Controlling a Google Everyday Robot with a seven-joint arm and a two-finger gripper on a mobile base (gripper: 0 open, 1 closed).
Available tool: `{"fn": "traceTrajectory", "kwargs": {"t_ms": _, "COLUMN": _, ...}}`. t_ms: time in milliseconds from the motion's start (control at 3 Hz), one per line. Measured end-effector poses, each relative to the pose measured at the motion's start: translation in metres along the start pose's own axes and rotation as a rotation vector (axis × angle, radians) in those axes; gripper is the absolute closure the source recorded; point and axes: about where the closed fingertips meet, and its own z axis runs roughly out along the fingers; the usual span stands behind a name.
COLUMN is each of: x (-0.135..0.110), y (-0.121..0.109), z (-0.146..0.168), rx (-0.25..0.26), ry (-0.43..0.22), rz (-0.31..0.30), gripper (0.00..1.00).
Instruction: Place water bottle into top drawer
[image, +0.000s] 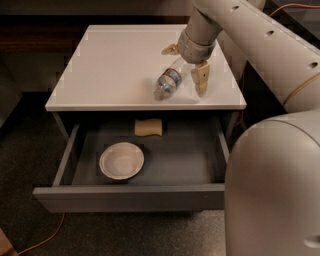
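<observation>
your tool (186, 64) sits low over the right side of the tabletop (110, 65). its two fingers are spread wide, one on either side of the far end of the bottle (169, 81). it looks open and is not clamped on anything. the bottle lies on its side near the front edge, just above the open drawer (130, 198).

if you close on that far end off-centre, the crinkled plastic may slip out or pivot. the bottle could then roll toward the front-right corner and off the tabletop. a bowl (121, 160) and a sponge (148, 127) take up the drawer's left and back, so a careless drop may land on them. the bare right half looks safer.

the bottle's long axis runs diagonally, from back-right under the tool to front-left toward the drawer. i cannot tell which end has the cap.
</observation>
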Motion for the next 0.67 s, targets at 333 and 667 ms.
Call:
{"fn": "traceTrajectory", "kwargs": {"t_ms": 333, "x": 0.0002, "y": -0.0089, "z": 0.0105, "rx": -0.037, "ry": 0.001, "rz": -0.035, "gripper": 0.0}}
{"fn": "traceTrajectory", "kwargs": {"t_ms": 667, "x": 0.0014, "y": -0.0133, "z": 0.0177, "rx": -0.074, "ry": -0.005, "rz": -0.031, "gripper": 0.13}}
